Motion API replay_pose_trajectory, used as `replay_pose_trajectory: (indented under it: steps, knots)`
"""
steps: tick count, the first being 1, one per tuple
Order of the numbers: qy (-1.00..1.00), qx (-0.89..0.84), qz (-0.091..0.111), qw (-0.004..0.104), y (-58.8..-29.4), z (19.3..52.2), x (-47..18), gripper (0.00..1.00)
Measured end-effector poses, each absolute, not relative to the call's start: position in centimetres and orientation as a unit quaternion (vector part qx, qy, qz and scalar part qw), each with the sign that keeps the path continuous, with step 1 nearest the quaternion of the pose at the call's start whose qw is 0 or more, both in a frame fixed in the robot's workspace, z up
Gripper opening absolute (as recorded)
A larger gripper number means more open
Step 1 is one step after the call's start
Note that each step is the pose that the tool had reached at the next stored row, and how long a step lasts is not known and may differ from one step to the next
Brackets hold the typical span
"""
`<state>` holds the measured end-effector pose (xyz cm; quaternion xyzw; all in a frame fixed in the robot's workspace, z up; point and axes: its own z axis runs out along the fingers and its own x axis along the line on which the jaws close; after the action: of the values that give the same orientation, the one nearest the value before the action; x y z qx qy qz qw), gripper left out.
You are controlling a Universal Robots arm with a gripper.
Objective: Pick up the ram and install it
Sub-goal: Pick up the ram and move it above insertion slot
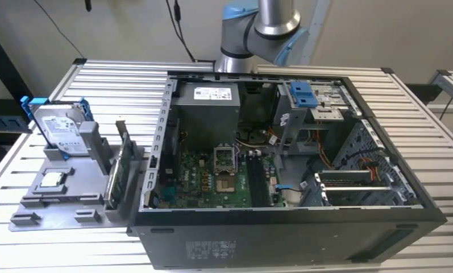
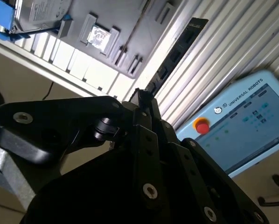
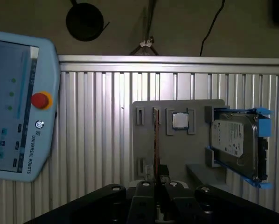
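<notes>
- Clamping the ram [image 3: 156, 140] by its near end, the gripper [image 3: 156, 183] has its jaws closed down to card thickness on it. The rest of the stick pokes straight out ahead of the jaws.
- Ram is edge-on in the first wrist view. In the second wrist view the ram [image 2: 177, 51] shows its flat dark side.
- Free end touches nothing, w/ open air round it. The grey fixture plate [image 3: 191, 151] lies beyond the tip, apart from it.
- Plate sits on the slatted table [image 3: 97, 140]. Table's far edge runs past the plate, then the floor below.
- Two small slotted blocks on the plate line up w/ the ram in the first wrist view, bare plate btwn them.
- CPU chip [image 3: 179, 120] lies flat on the plate, just off to one side of the ram's line.
- HDD [image 3: 235, 137] w/ blue rails stands propped at the plate's end, same side as the CPU but further out from the jaws.
- Opposite side of the jaws: control pendant [image 3: 13, 107] w/ red button [image 3: 40, 100], well apart from the ram.
- Exterior view: arm [image 1: 260, 25] rises behind the open PC case [image 1: 287, 250].
- Case walls ring the board [image 1: 211, 182] on all sides. Drive cage [image 1: 310, 114] and cables crowd the exterior view's right part, and a grey box sits at the back.
- Green card [image 1: 111, 185] stands on edge in the plate's holder, just beside the case wall.
</notes>
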<state>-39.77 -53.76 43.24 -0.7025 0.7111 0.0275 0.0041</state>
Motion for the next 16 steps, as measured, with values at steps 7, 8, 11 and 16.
replay_pose_trajectory:
  steps: [7, 8, 11, 16]
  knots:
    - [0.711, -0.703, 0.028, 0.004, -53.8, 44.8, -39.8, 0.14]
    - [0.711, -0.703, 0.027, 0.004, -53.8, 44.8, -39.8, 0.14]
    - [0.711, -0.703, 0.027, 0.004, -53.8, 44.8, -39.8, 0.14]
    - [0.711, -0.703, 0.028, 0.004, -53.8, 44.8, -39.7, 0.14]
